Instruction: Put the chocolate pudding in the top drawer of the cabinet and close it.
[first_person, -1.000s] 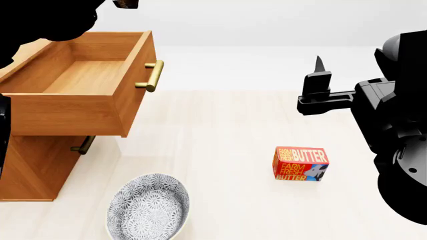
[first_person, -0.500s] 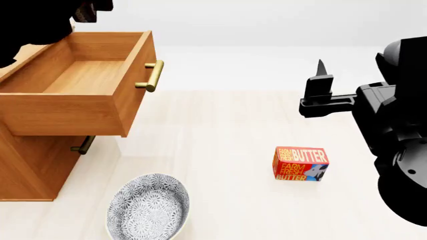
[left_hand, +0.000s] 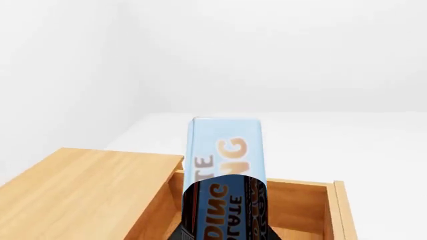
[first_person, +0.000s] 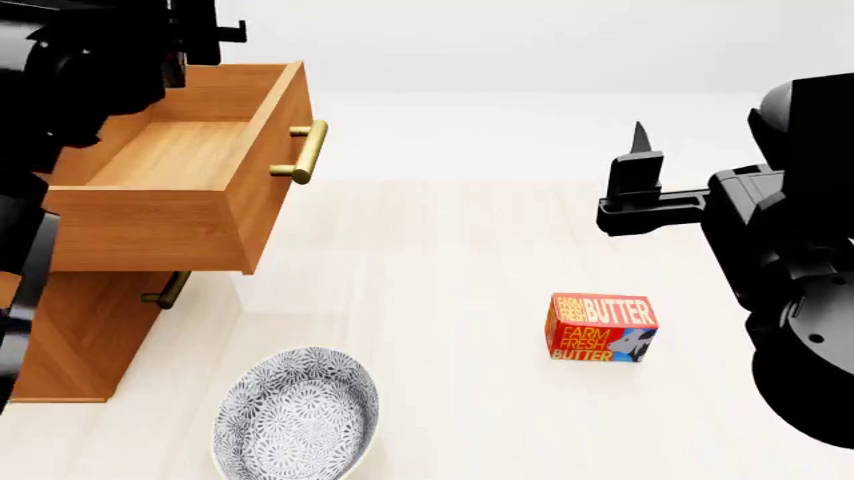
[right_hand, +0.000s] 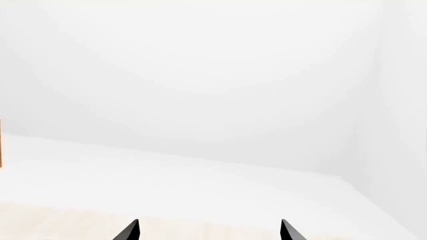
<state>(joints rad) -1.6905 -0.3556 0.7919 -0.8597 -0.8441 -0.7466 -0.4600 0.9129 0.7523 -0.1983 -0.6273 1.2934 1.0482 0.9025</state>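
The left pincer (left_hand: 223, 235) is clamped on the chocolate pudding (left_hand: 224, 150), and the slim box is held with its light blue lettered edge uppermost, above the open top drawer (first_person: 174, 150). In the left wrist view the drawer's far wall and bare wooden floor are seen just beyond the box. In the head view the left arm is seen at ten o'clock, over the drawer's back corner; the box itself cannot be made out there.

Outward from that, the cabinet (first_person: 67, 340) is found at eight o'clock, with the drawer pulled well out and its brass handle (first_person: 306, 150) toward the centre. A patterned bowl (first_person: 296, 412) is seen at seven o'clock on the tabletop (first_person: 454, 250), and a butter box (first_person: 602, 327) at four o'clock, well apart from the cabinet.

The right pincer (first_person: 638, 185) is held open and empty at three o'clock, its tips spread in the right wrist view.

The risk is judged to lie in the release: if the box is let go near the drawer's wall, it could catch on the rim and tip outside. If it is left leaning above the rim, closing could be jammed.
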